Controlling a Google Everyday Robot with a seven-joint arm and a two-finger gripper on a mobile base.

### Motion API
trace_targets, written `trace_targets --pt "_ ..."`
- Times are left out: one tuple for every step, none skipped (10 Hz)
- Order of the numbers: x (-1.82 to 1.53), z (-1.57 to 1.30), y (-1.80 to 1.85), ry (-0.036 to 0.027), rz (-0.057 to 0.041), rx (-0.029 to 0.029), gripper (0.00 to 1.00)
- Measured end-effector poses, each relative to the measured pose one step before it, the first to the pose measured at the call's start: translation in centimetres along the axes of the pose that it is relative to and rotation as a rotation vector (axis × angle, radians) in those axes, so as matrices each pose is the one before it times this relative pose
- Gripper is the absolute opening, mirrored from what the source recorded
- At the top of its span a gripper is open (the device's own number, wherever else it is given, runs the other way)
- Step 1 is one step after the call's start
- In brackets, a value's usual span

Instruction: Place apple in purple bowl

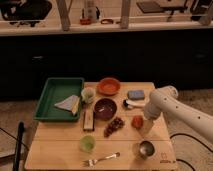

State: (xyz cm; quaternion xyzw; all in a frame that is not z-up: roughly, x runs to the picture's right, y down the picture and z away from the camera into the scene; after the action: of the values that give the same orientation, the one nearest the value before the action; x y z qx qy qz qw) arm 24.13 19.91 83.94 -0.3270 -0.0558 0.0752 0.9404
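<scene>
The apple (137,121) is a small orange-red fruit on the wooden table (60,150), right of the dark red grapes (115,125). The purple bowl (105,108) is a dark maroon glossy bowl at the table's middle, left of the apple and apart from it. My white arm (175,107) reaches in from the right, and the gripper (146,125) is down at the table right beside the apple, on its right side.
An orange bowl (109,85) stands behind the purple bowl. A green tray (50,95) with a cloth sits at left, a pale-green cup (88,94) beside it, another green cup (87,143) in front. A fork (102,158), a metal cup (145,148), a blue sponge (135,94) and a bar (88,119) lie around.
</scene>
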Motion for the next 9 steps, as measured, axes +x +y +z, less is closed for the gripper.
trace_targets --pt "0.076 0.121 -0.084 -0.00128 -0.00048 0.00029 0.8" --pt "0.106 0.116 -0.039 0.00024 -0.00069 -0.0007 0.8" --pt "-0.051 0.062 -0.054 -0.00431 -0.00809 -0.00126 0.8" --pt "-0.254 0.067 0.155 -0.0063 -0.0248 -0.00457 0.77" --pt "-0.371 0.123 0.221 -0.00682 -0.02836 -0.00733 0.69" --pt "-0.326 0.118 0.252 -0.00777 -0.02297 -0.0068 0.59" --pt "-0.231 0.043 0.229 -0.00476 -0.01204 -0.00403 0.51" --pt "-0.44 0.007 0.241 -0.00763 -0.01674 -0.00329 0.39" --pt "-0.389 -0.131 0.095 -0.00547 -0.01086 0.00258 0.29"
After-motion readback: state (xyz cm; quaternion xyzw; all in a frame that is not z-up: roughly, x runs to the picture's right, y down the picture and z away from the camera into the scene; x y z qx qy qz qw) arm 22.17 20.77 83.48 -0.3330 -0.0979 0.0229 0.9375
